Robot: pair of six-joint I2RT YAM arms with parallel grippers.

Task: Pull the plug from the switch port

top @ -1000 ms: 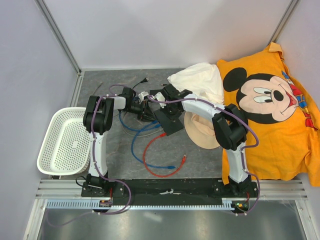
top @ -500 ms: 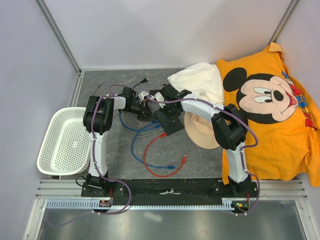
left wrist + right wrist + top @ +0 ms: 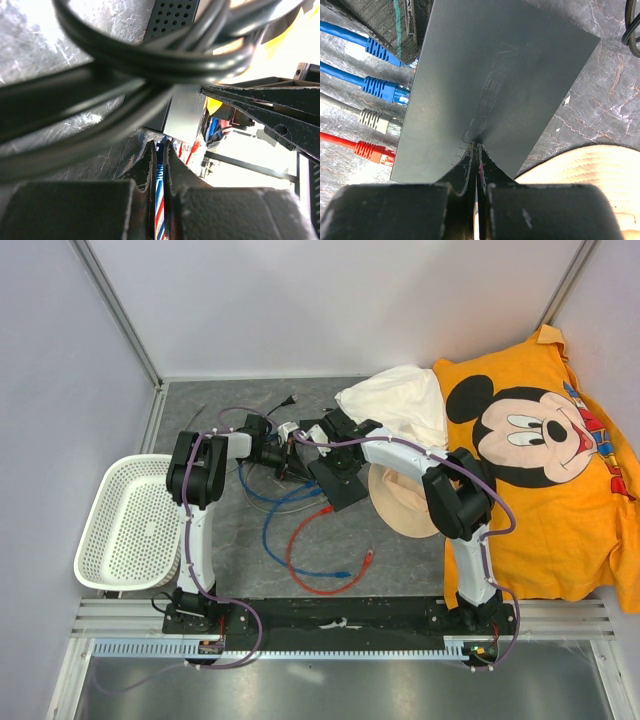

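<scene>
Hardly anything has moved since one second ago: both arms stay at the black box [image 3: 335, 483] in the middle of the table [image 3: 230, 570], just beside the tan hat [image 3: 405, 508]. The left gripper [image 3: 160, 146] has its fingers clenched on a blue cable [image 3: 160, 187]. The right gripper [image 3: 476, 146] has its fingers pressed together, tips touching the top of the box, grasping nothing. The switch port [image 3: 410, 82] is on the narrow edge of the box, where a grey plug [image 3: 374, 119] and a red plug [image 3: 369, 149] sit. One blue plug [image 3: 377, 49] goes behind the left finger, so I cannot tell if it is still inside.
</scene>
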